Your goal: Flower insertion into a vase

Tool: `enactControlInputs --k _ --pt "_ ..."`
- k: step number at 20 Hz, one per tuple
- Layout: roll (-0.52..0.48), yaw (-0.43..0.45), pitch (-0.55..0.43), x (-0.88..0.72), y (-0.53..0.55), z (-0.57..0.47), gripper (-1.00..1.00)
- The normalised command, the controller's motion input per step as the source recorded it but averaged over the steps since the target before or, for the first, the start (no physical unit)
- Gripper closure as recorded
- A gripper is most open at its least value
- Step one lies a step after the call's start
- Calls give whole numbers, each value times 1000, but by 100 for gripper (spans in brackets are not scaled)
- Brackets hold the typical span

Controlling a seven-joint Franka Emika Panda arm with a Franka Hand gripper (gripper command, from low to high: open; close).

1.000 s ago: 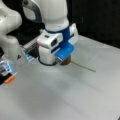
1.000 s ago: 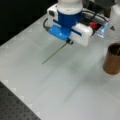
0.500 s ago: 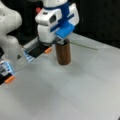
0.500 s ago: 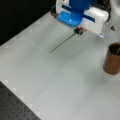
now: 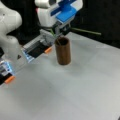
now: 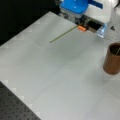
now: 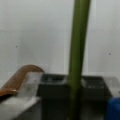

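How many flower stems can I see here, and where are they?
1. The green stem is gripped by the robot's hand above and to the side of the brown vase, sticking out sideways over the table. More could be hidden inside the vase.

A dark brown, matte, straight-sided cylindrical vase (image 5: 62,51) stands upright on the pale grey tabletop (image 5: 75,95), toward a front view's upper middle. The white arm's gripper (image 5: 61,30), carrying a blue plastic fitting, hangs above and to the side of the vase's open rim. Its dark fingers are closed on a thin green flower stem (image 5: 86,31), which extends from the gripper toward a front view's right, roughly level and clear of the tabletop. To the vase's left lies a grey tray-like fixture with orange tabs (image 5: 37,47). A white robot base (image 5: 10,32) occupies the left edge.
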Motion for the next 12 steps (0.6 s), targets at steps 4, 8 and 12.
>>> enactControlInputs --k 4,8,12 --pt "21 -141 223 -20 570 31 100" --pt "-31 -69 205 -160 366 -40 100" --pt "-18 -60 174 -275 161 -46 100"
